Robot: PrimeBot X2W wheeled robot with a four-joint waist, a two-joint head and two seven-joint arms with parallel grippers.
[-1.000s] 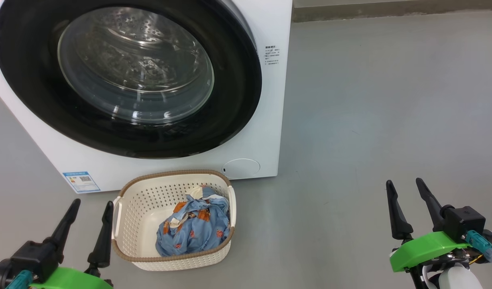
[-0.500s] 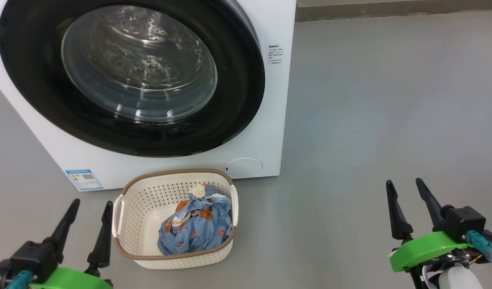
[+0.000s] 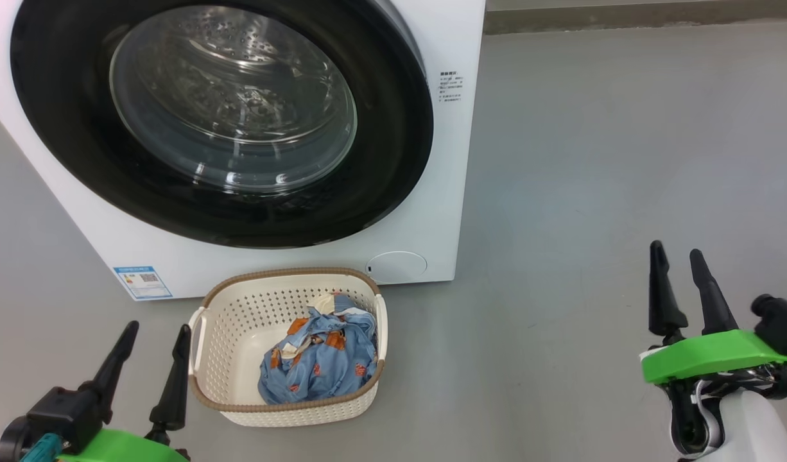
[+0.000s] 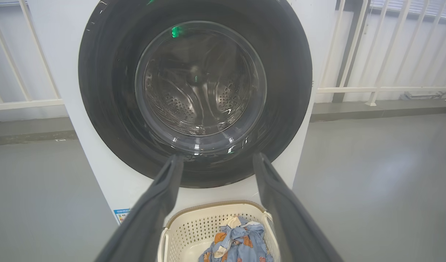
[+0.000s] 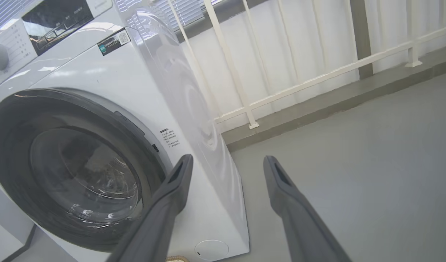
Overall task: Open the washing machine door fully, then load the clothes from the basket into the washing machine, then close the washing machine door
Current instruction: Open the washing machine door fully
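The white washing machine [image 3: 432, 192] stands at the upper left of the head view, its black-rimmed glass door [image 3: 393, 147] flush against the front. On the floor in front sits the cream basket [image 3: 226, 333], holding the light blue clothes [image 3: 319, 366] in its right half. My left gripper [image 3: 159, 328] is open, just left of the basket. In the left wrist view it [image 4: 217, 157] points at the door [image 4: 106, 91], above the basket [image 4: 194, 225] and clothes [image 4: 237, 243]. Far right, my right gripper [image 3: 676, 251] is open over bare floor. In its wrist view it [image 5: 228, 159] faces the machine's right corner [image 5: 194, 109].
Grey floor [image 3: 592, 160] stretches to the right of the machine. A white railing [image 5: 317, 76] on a low kerb runs behind it. A round service flap [image 3: 397, 266] and a blue label sticker [image 3: 143, 282] sit low on the machine's front.
The head camera has shifted, sliding the machine and basket slightly right. My right gripper has risen and moved a little right, staying open. The left gripper stays open near the basket.
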